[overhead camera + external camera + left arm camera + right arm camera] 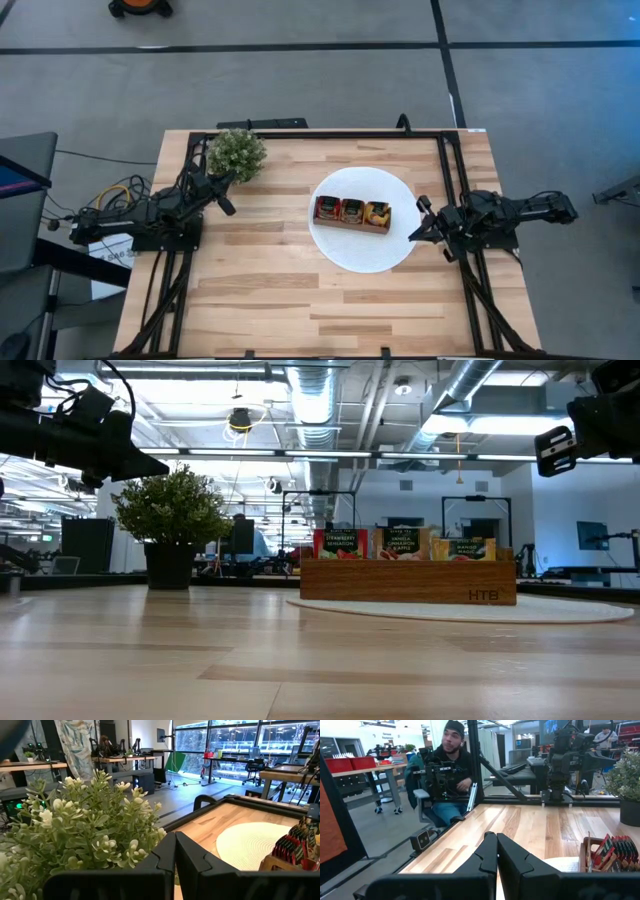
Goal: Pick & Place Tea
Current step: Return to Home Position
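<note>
The tea sachets (352,210) stand upright in the three compartments of a brown wooden tray (408,582). The tray rests on a white plate (362,255) right of the table's middle. The sachets are mostly red, with some yellow ones at the right end (377,212). They also show in the low view (340,543) and at the edge of both wrist views (290,847) (615,851). My left gripper (226,196) hangs shut at the table's left side, beside the plant. My right gripper (420,222) hangs shut just off the plate's right rim. Both are above the table and touch nothing.
A small green bushy plant (237,153) in a dark pot (168,565) stands at the far left, close to my left gripper. A black frame (330,133) runs along the table's edges. A person (451,767) sits beyond the table. Bare wood (300,300) lies in front of the plate.
</note>
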